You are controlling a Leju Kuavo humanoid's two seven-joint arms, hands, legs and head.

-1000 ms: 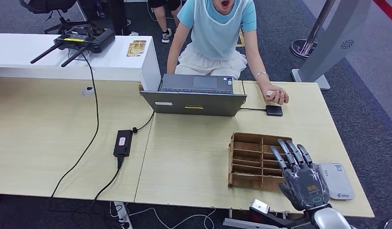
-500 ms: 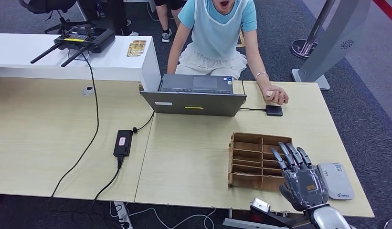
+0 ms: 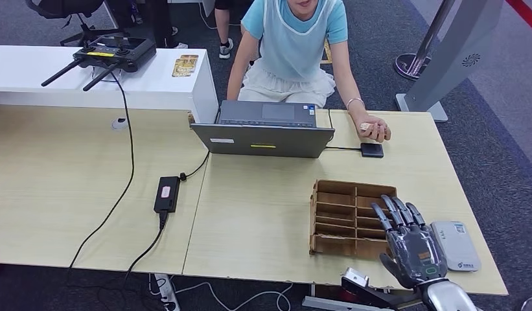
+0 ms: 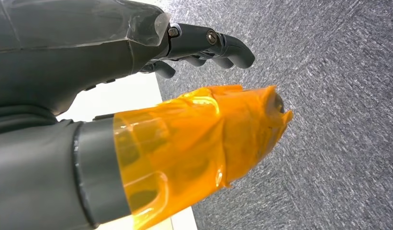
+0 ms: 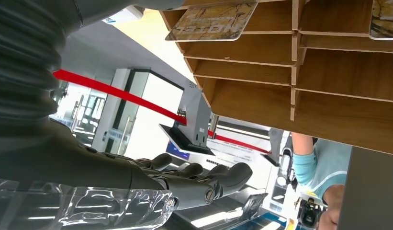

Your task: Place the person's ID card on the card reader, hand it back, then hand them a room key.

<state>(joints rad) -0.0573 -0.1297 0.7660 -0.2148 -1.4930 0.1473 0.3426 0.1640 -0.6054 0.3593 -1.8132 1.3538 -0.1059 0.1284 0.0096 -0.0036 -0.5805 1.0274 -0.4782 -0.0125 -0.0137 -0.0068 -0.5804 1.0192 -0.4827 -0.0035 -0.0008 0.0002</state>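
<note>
While the right hand (image 3: 412, 249) stays open and empty, it sinks slightly nearer beside the card reader (image 3: 456, 245).

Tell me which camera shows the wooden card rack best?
The head view: the wooden card rack lies whole on the table, though the right hand hides its near corner. The right wrist view sees a few compartments close up; the left wrist view faces carpet.

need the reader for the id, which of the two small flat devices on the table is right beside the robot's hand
The white device, lying just right of the right hand near the table's front edge. The black one lies far off, by the person's hand.
</note>
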